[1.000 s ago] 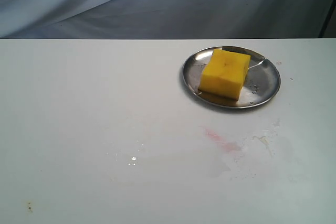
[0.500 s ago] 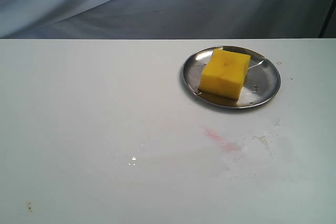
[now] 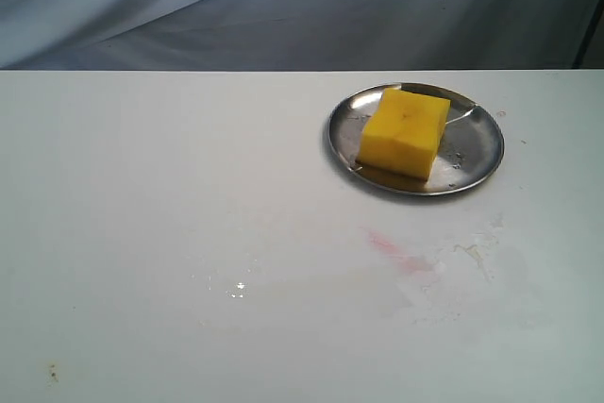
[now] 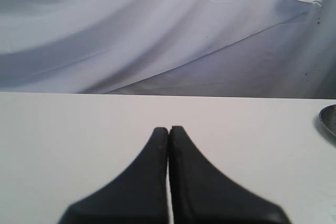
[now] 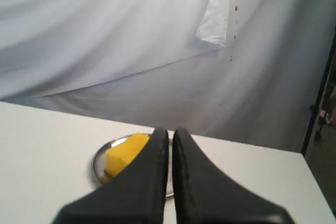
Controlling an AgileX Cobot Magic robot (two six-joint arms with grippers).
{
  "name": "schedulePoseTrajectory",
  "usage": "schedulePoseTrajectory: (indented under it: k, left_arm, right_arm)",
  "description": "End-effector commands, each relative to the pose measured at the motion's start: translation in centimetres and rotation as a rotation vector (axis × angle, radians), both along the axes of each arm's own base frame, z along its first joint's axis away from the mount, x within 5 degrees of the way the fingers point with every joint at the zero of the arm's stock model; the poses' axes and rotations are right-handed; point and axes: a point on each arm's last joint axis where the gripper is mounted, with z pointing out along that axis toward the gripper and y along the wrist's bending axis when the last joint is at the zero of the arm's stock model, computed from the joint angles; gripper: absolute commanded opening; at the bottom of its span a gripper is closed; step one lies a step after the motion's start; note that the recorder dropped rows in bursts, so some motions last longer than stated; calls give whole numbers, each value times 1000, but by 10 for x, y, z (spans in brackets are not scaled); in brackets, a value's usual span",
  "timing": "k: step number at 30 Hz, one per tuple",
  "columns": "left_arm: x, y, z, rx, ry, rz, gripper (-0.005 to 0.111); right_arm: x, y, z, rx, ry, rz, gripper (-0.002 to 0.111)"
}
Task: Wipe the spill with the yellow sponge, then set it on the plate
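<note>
Closest to the wrist cameras, the left gripper (image 4: 168, 129) has its fingers pressed together with nothing between them, above bare white table (image 4: 79, 145). The right gripper (image 5: 170, 131) likewise has its fingers clenched, only a thin slit between them, grasping nothing. Neither arm shows in the exterior view.

At the table's near left corner in that view sits a tiny dark speck (image 3: 52, 372). Farther in, near the middle, a few clear droplets (image 3: 237, 289) glint. To their right lies a faint pink smear (image 3: 400, 252), with a pale, thin-edged residue (image 3: 472, 254) just beside it.

Beyond these, toward the far right of the table, the plate (image 3: 481, 143) rests flat. The yellow sponge (image 3: 406, 129) sits on it, toward its left side, leaving a wet-spotted crescent of steel bare. A grey draped cloth (image 3: 283, 7) hangs behind the table.
</note>
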Motion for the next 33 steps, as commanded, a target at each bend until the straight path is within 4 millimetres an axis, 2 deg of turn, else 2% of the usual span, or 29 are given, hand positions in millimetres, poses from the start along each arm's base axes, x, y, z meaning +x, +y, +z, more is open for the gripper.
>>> schedulePoseTrajectory:
  k: [1, 8, 12, 16, 24, 33]
  left_arm:
    - [0, 0, -1, 0, -1, -1, 1]
    - [0, 0, -1, -2, -1, 0, 1]
    - [0, 0, -1, -2, -1, 0, 1]
    - [0, 0, -1, -2, -1, 0, 1]
    - [0, 0, -1, 0, -1, -1, 1]
    - [0, 0, -1, 2, -1, -1, 1]
  right_arm:
    - [28, 5, -38, 9, 30, 9, 3]
    - [56, 8, -79, 133, -114, 7, 3]
    - [63, 8, -106, 131, -95, 1, 3]
    - [66, 8, -120, 134, -114, -3, 3]
    - [66, 8, -118, 6, -156, -9, 3]
    - [67, 9, -126, -36, -75, -7, 3]
